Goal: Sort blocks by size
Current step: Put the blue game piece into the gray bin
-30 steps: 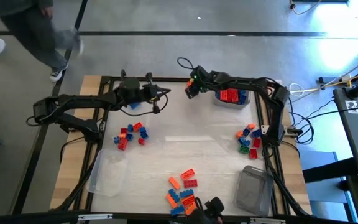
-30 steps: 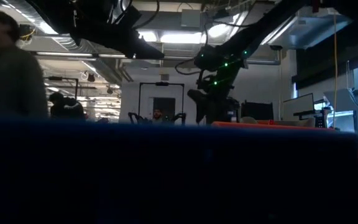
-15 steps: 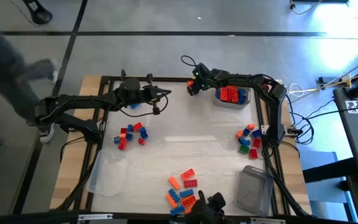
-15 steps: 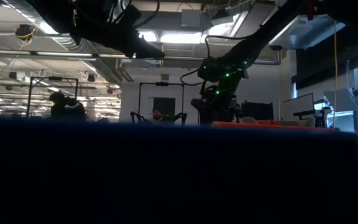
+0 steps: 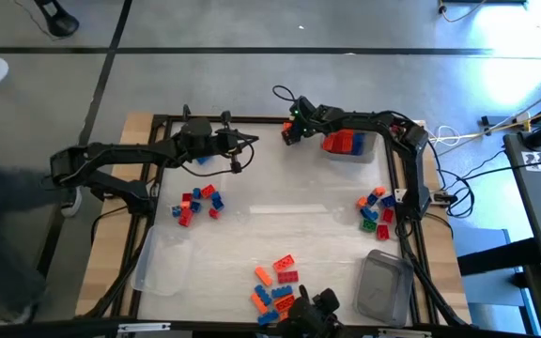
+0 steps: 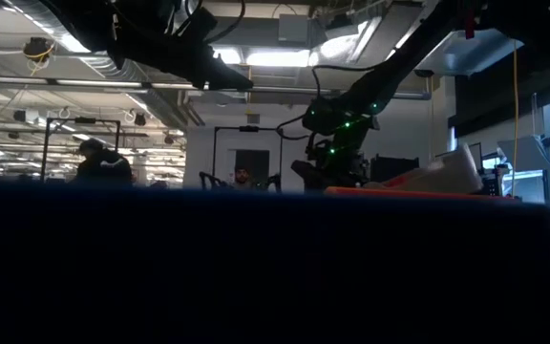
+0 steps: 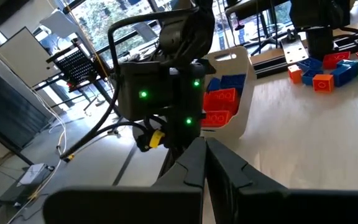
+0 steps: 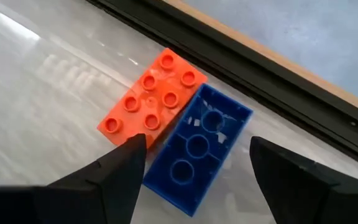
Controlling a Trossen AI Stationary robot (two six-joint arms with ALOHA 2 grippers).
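My right gripper (image 5: pixel 289 131) (image 8: pixel 194 180) is open and low at the table's far edge, its fingers standing on either side of an orange brick (image 8: pixel 154 102) and an upside-down blue brick (image 8: pixel 197 146) that lie flat side by side. A clear tub (image 5: pixel 347 143) (image 7: pixel 229 93) of red and blue bricks stands tipped just to its right. My left gripper (image 5: pixel 238 155) (image 7: pixel 202 155) is shut and empty, above the table at the far left, beside a blue brick (image 5: pixel 200 161). Brick piles lie at the left (image 5: pixel 197 202), right (image 5: pixel 376 211) and near edge (image 5: pixel 275 286).
Two empty clear tubs lie at the near left (image 5: pixel 162 263) and near right (image 5: pixel 383 282). A dark blue brick (image 6: pixel 256 268) right before the low camera blocks most of that view. The table's black frame (image 8: pixel 278 93) runs just behind the two bricks.
My right gripper has gone down a little toward the table at the far edge. The tub of red and blue bricks beside it has tipped up on one side. A person has walked past beyond the table's left side.
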